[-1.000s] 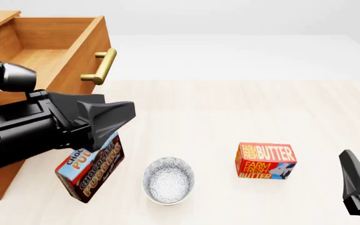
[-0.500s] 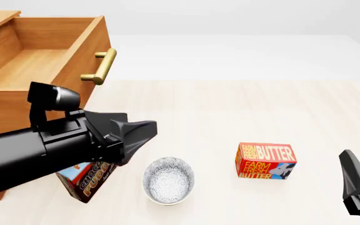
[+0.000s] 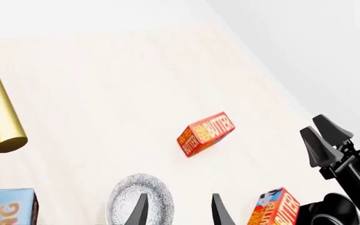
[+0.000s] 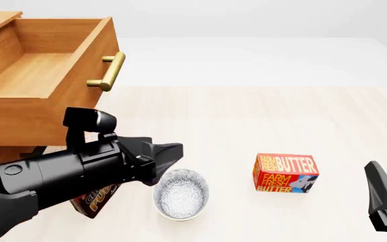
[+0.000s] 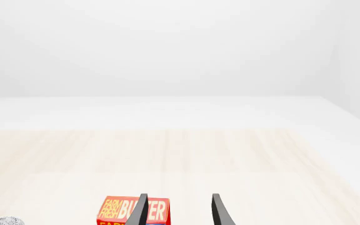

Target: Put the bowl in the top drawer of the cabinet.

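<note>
Small round white bowl (image 4: 181, 194) with fine dark grey speckled pattern: stood upright and empty on the pale wood-grain surface (image 4: 261, 121), near its front edge, free of both grippers.

Left gripper (image 4: 173, 151), black: hovered well above the bowl, to its left, fingers parted with nothing between them; in the left wrist view one fingertip (image 3: 140, 212) overlapped the bowl (image 3: 140, 206).

Blue and brown pudding box (image 4: 99, 197): stood tilted to the left of the bowl, largely hidden beneath the left arm; only a fragment of its lettering was legible.

Red butter box (image 4: 285, 173): stood to the right of the bowl, apart from it, printed "FARM FRESH BUTTER" in yellow with a blue panel.

Light-brown wooden cabinet (image 4: 5, 133): stood at the far left. Its top drawer (image 4: 42, 75) was pulled open, interior bare, with a brass bar handle (image 4: 107, 71) on the front.

Right gripper (image 4: 385, 204), black: was low at the right edge, well apart from the bowl, fingers parted and empty; in the right wrist view the butter box (image 5: 118, 211) lay beyond the fingertips.

Room: plain white floor and walls beyond the surface.
</note>
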Tool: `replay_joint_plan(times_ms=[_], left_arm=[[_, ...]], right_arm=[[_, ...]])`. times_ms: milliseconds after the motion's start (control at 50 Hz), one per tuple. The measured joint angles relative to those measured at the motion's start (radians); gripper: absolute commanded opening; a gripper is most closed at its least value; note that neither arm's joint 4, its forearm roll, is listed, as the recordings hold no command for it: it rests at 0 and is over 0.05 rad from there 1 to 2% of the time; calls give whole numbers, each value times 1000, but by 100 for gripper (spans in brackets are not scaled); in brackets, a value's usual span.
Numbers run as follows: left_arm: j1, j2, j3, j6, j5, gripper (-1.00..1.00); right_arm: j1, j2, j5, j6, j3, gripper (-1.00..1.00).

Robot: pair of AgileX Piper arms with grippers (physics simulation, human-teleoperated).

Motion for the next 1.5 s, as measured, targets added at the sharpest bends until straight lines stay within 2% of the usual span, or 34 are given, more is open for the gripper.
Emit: replay_joint_plan(times_ms=[320,940,1500], left_arm=[[5,64,36,-29,-69,100],[72,219,87,-78,-202,100],[123,323,105,-90,-268,100]], right_arm=[[0,0,0,0,0,100],[0,0,0,0,0,100],[0,0,0,0,0,100]])
